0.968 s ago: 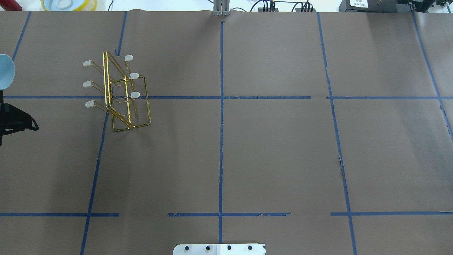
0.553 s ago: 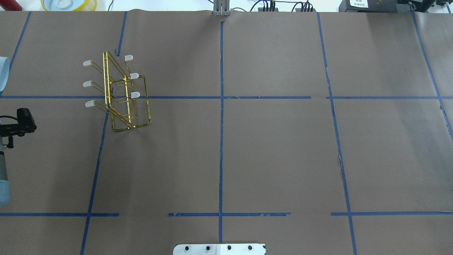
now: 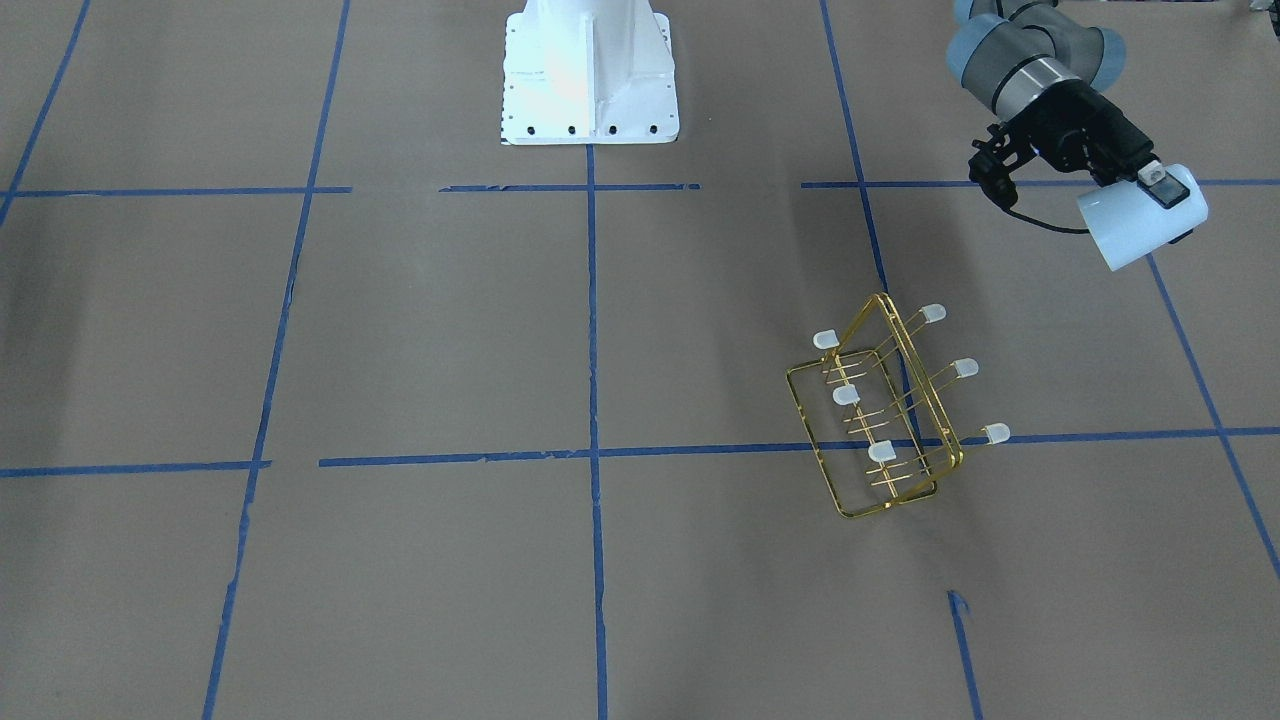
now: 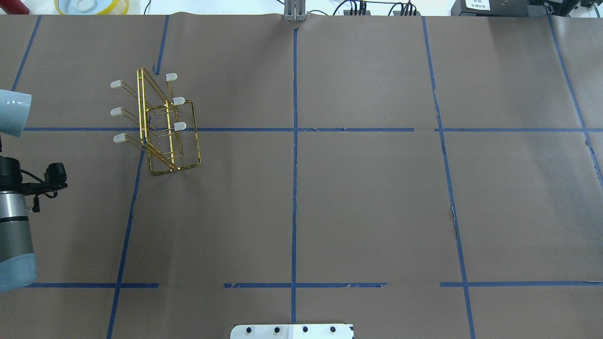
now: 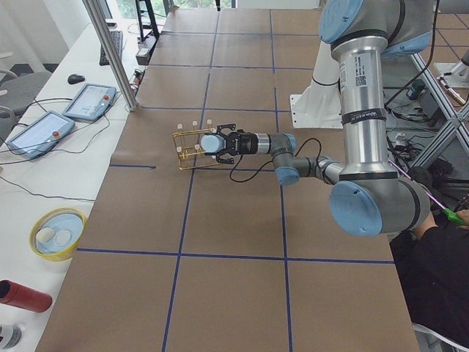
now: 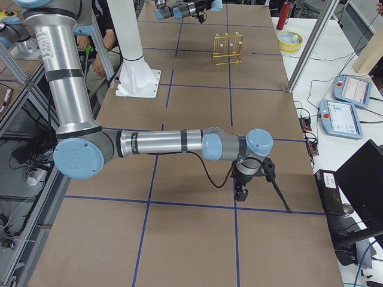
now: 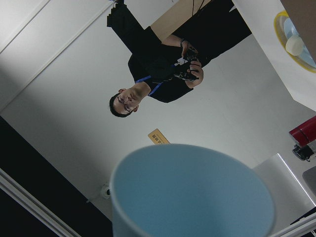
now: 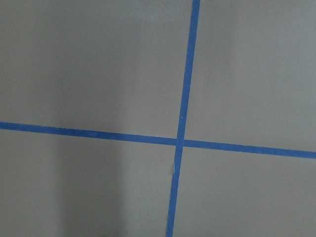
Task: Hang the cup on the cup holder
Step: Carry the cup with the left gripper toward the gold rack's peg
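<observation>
My left gripper (image 3: 1152, 192) is shut on the pale light-blue cup (image 3: 1125, 228) and holds it sideways in the air, off the rack's side. The cup also shows at the left edge of the overhead view (image 4: 13, 112), in the exterior left view (image 5: 210, 142), and its open rim fills the bottom of the left wrist view (image 7: 192, 192). The gold wire cup holder (image 4: 162, 125) stands on the brown table with all its capped prongs bare; it also shows in the front view (image 3: 885, 415). My right gripper (image 6: 242, 190) hangs low over the table far from the rack; it is wide open.
The robot's white base (image 3: 590, 70) sits at the table's near edge. A yellow-rimmed dish (image 4: 92, 5) and a red cylinder (image 5: 22, 295) lie off the brown paper. A grey pole (image 4: 294, 12) stands at the far edge. An operator (image 7: 153, 74) stands beyond.
The left wrist has turned: the cup's mouth faced up at the left edge, and now the cup lies sideways with its mouth toward the rack. More of the left arm shows.
</observation>
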You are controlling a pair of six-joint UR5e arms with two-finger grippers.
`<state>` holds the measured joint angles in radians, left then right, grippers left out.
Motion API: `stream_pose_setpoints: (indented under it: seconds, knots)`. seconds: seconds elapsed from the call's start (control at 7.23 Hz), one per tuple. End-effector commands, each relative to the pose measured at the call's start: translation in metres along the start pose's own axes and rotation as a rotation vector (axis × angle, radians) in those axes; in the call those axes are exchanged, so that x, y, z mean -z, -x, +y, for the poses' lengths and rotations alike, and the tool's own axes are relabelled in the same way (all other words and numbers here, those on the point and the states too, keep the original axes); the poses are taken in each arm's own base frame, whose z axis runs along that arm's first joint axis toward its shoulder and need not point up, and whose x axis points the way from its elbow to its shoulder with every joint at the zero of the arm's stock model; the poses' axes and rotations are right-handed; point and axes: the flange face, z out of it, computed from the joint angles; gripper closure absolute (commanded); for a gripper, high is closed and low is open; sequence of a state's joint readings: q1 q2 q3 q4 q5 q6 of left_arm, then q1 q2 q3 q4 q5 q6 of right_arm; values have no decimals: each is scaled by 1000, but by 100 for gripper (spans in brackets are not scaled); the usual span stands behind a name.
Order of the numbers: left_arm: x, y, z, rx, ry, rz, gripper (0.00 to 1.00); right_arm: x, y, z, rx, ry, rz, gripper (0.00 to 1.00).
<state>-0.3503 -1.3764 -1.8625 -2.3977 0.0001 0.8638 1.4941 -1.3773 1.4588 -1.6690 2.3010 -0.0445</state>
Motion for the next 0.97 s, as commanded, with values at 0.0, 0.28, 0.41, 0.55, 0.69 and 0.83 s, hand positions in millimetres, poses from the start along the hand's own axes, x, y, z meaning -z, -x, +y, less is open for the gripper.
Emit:
stream_pose_setpoints:
  seconds: [0.0, 0.28, 0.41, 0.55, 0.69, 0.83]
  knots:
    - [13, 0, -39, -17, -19, -8, 100, 0, 0, 0, 0, 0, 0, 0]
    - [17, 7, -57, -121, -23, -13, 100, 0, 0, 0, 0, 0, 0, 0]
    - [18, 4, -73, -141, -23, -14, 100, 1, 0, -1, 1, -1, 0, 0]
    - [18, 0, -89, -156, -6, -26, 100, 0, 0, 0, 0, 0, 0, 0]
    - [19, 1, -98, -160, -5, -27, 100, 1, 0, -1, 1, -1, 0, 0]
    - [19, -1, -102, -164, -4, -28, 100, -1, 1, 0, 1, 1, 0, 0]
